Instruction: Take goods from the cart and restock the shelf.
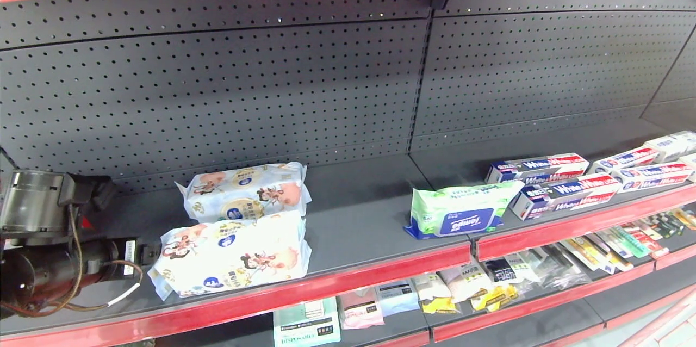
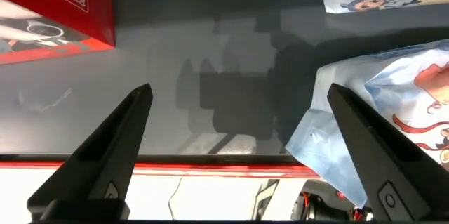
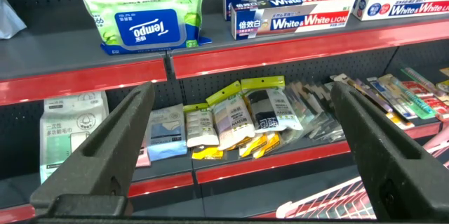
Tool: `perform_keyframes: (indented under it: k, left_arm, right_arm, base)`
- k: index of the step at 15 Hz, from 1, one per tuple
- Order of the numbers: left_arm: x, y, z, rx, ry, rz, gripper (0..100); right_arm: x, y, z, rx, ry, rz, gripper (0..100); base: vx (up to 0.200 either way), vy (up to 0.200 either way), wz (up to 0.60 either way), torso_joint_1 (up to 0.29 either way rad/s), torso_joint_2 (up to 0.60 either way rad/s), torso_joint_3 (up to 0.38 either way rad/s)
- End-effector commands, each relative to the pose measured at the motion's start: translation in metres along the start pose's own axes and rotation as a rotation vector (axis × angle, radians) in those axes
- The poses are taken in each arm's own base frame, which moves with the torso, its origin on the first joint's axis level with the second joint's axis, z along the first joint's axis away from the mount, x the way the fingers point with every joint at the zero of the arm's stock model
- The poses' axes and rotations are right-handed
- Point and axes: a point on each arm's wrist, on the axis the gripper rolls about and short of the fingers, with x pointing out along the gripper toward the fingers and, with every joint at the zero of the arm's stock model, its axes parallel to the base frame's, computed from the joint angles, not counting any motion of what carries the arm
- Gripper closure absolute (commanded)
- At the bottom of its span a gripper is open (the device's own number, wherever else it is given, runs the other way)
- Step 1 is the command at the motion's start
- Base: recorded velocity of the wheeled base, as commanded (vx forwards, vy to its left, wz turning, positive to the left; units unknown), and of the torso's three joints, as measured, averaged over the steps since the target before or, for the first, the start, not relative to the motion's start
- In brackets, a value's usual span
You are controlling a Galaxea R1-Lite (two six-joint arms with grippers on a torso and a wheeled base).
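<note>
Left hand (image 2: pixel 238 90): my fingers spread wide, holding nothing, above the shelf (image 2: pixel 210 55), just beside a printed pack (image 2: pixel 393 104). Right hand (image 3: pixel 242 87): equally wide, empty, facing the wipes pack (image 3: pixel 144 17) and toothpaste boxes (image 3: pixel 295 17).

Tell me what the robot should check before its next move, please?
1. Left hand open and empty: ok.
2. Right hand open and empty: ok.
3. Front white cartoon-printed soft pack lying flat on the dark grey metal shelf: ok.
4. Bare shelf room between that pack and the green soft wipes pack: ok.
5. Goods waiting in the red wire cart: cannot tell.
</note>
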Motion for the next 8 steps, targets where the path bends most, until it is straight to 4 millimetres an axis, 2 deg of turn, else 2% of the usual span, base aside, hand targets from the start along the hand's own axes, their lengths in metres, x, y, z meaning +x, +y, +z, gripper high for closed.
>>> perform_keyframes:
  k: [1,6,8]
  left_arm:
    - [-0.0003,-0.0003,-0.0001,0.001,0.0,-0.001,0]
    - [-0.0012,0.0004,0.0006,-0.003,-0.009,0.004,0]
    - [-0.0038,0.0071,0.0024,-0.035,-0.061,0.026,0]
  right_arm:
    - [0.0,0.0,0.0,0.0,0.0,0.0,0]
    - [0.0,0.0,0.0,0.0,0.0,0.0,0]
    - [0.0,0.0,0.0,0.0,0.0,0.0,0]
  base:
    - [0.0,0.0,0.0,0.0,0.0,0.0]
    - [0.0,0.0,0.0,0.0,0.0,0.0]
    - [0.0,0.0,0.0,0.0,0.0,0.0]
